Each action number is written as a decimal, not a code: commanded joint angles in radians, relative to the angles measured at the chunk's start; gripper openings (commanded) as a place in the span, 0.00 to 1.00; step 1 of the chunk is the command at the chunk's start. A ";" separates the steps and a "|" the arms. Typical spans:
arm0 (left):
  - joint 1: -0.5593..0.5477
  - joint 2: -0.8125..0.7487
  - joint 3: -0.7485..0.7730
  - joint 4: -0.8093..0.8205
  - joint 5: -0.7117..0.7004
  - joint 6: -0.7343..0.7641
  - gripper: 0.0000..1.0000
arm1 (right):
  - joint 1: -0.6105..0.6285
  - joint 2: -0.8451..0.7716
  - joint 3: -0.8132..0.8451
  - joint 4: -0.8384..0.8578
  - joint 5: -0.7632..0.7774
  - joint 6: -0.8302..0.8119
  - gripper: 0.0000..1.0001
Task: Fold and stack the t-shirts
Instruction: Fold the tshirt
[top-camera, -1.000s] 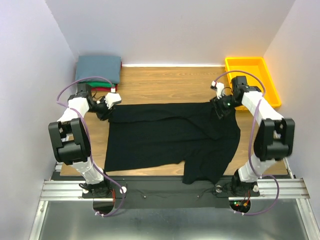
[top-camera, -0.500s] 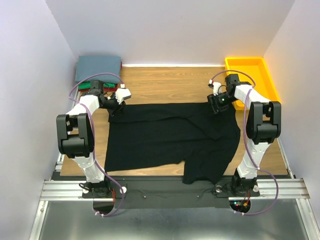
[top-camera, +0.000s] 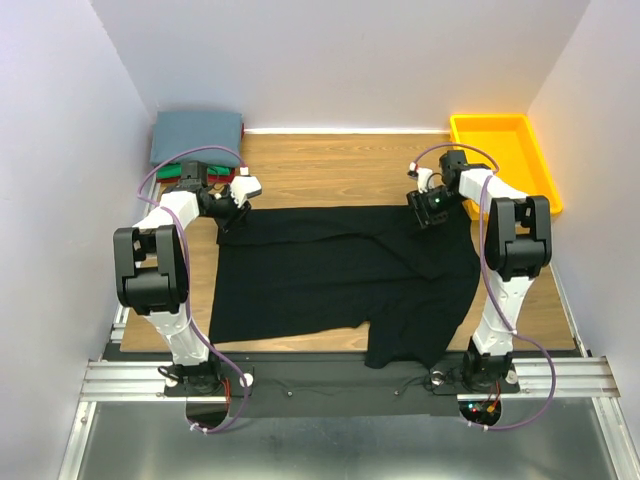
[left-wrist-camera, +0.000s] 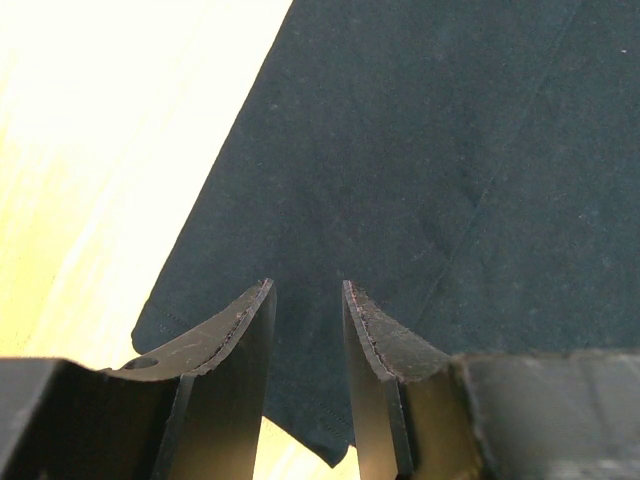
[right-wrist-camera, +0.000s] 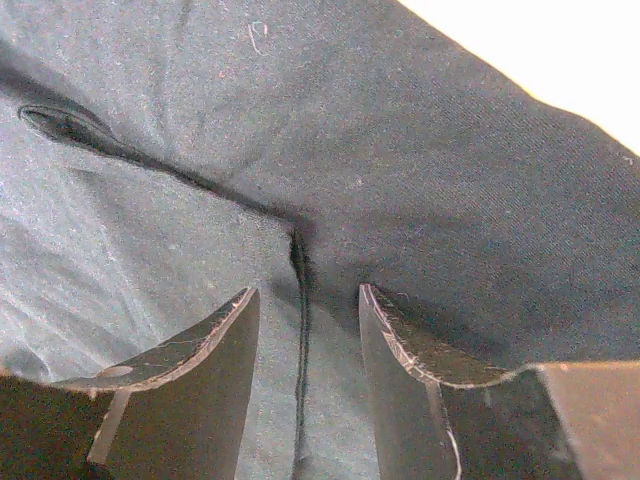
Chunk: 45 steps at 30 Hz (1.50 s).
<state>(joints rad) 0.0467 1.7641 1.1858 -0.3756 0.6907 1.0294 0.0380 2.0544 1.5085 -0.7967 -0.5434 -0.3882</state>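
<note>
The black t-shirt (top-camera: 340, 270) lies spread on the wooden table (top-camera: 330, 170), mostly flat; one lower part hangs toward the near edge, on the side of the right arm's base. Both arms reach out from their bases, past the near hem of this t-shirt, to its far edge; each arm is bent sharply, so that the upper link stands up and the forearm goes forward and down.

The left gripper (top-camera: 228, 215) is at the far left corner of the black t-shirt; in the left wrist view its two fingers (left-wrist-camera: 245, 330) point down at the cloth with a narrow gap between them, and nothing is clamped there; the corner of the cloth shows just below the fingertips.

The right gripper (top-camera: 430, 212) is at the far right corner of the same t-shirt; in the right wrist view its jaws stand moderately apart, one on each side of a raised fold with a dark seam, and they do not press it.

A folded grey-blue t-shirt (top-camera: 197, 135) lies beyond the far left corner of the black t-shirt; a yellow bin (top-camera: 500, 150) stands beyond the far right corner.
</note>
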 joint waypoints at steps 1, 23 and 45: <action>-0.001 -0.006 -0.006 0.009 0.013 -0.011 0.45 | 0.019 0.001 0.012 0.013 -0.032 -0.001 0.50; -0.001 -0.008 -0.003 0.009 0.017 -0.022 0.45 | 0.092 -0.122 -0.016 -0.134 -0.164 -0.101 0.01; -0.002 0.014 0.006 0.001 -0.020 -0.069 0.44 | 0.277 -0.298 -0.116 -0.299 0.080 -0.360 0.51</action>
<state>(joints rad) 0.0467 1.7687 1.1847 -0.3687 0.6689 0.9947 0.3157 1.8256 1.2968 -1.0382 -0.4545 -0.7101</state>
